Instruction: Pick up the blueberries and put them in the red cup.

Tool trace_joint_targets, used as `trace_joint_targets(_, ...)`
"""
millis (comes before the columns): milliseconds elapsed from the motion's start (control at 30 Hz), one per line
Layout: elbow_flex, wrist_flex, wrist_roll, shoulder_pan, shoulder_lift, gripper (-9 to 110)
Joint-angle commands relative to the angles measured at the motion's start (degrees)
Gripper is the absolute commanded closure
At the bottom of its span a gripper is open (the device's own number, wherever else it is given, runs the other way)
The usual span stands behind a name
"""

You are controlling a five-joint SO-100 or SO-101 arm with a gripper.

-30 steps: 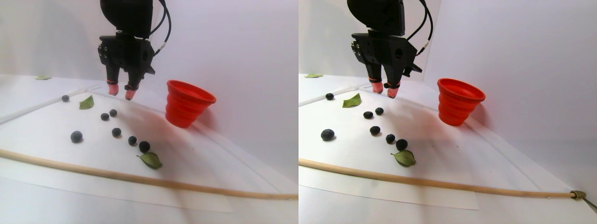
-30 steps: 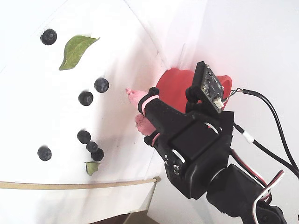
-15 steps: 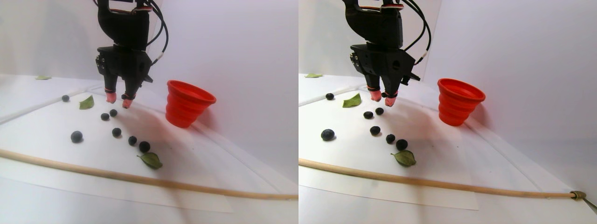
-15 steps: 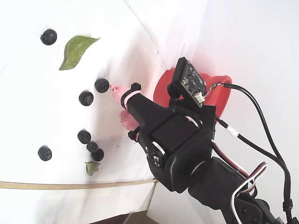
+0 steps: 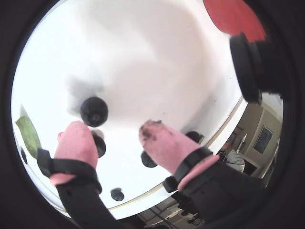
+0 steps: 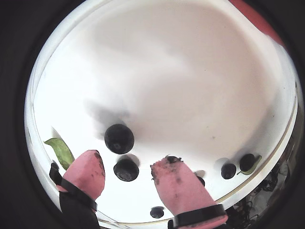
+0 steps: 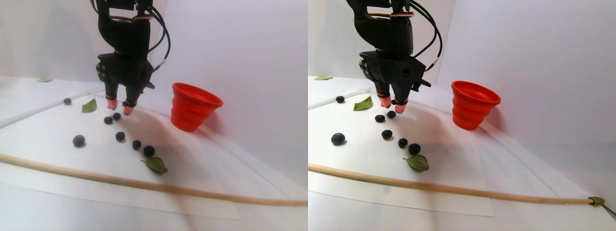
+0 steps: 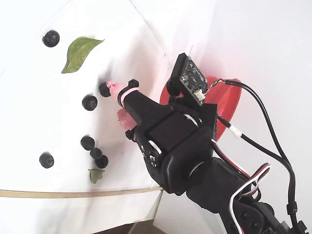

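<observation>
Several blueberries lie on the white sheet. In the stereo pair view a close pair (image 7: 117, 116) (image 7: 108, 120) sits just under my gripper (image 7: 120, 107), which is open with pink fingertips (image 7: 127, 110) a little above the sheet. In a wrist view one blueberry (image 6: 126, 170) lies between the fingers of the gripper (image 6: 129, 161), and another blueberry (image 6: 119, 138) is just beyond it. In the fixed view the gripper (image 8: 116, 102) hangs by a half-hidden blueberry (image 8: 103, 89). The red cup (image 7: 195, 107) stands upright to the right, and the arm partly covers the red cup (image 8: 225, 100).
More blueberries (image 7: 120, 136) (image 7: 149, 151) (image 7: 79, 140) trail toward the front. Green leaves (image 7: 89, 106) (image 7: 156, 165) lie among them. A long wooden stick (image 7: 144, 185) runs across the sheet's front edge. White walls stand close behind the cup.
The gripper has come down and moved away from the cup toward the pair of berries, staying open. The berries and the cup have not moved.
</observation>
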Motion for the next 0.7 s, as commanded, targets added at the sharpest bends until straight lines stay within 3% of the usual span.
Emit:
trace_joint_targets(0,-3.25,-1.05,0.35,0.00,0.53,81)
trace_joint_targets(667,-4.66,-4.48,1.67,-0.53,-3.52,81)
